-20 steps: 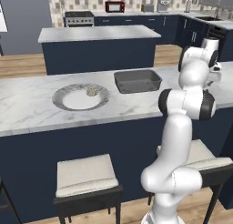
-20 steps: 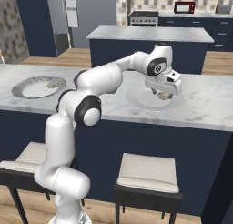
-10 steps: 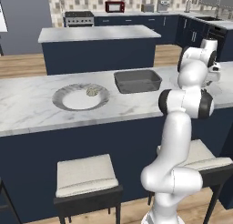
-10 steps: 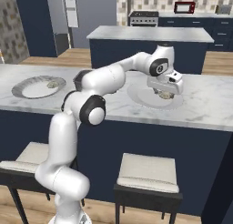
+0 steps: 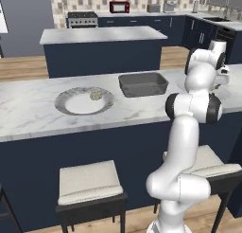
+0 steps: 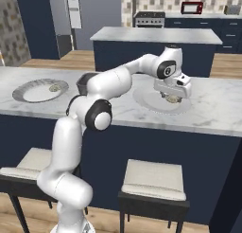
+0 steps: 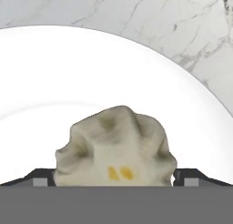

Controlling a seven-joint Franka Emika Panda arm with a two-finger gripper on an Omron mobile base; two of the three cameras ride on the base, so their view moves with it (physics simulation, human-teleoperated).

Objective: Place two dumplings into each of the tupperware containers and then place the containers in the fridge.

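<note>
Barely started: my gripper (image 7: 113, 181) closed on first dumpling (image 7: 116, 145); container (image 5: 143, 84) empty, fridge step untouched.

Arm: rises from the base, bends at the elbow and reaches forward and to its right, low over the counter.
Wrist: turned so the hand points straight down.
Gripper (image 6: 174, 99): jaws closed on the first dumpling.
Fingertips (image 7: 42, 176): two dark tips stand apart, one at each lower corner of the hand view.
</note>
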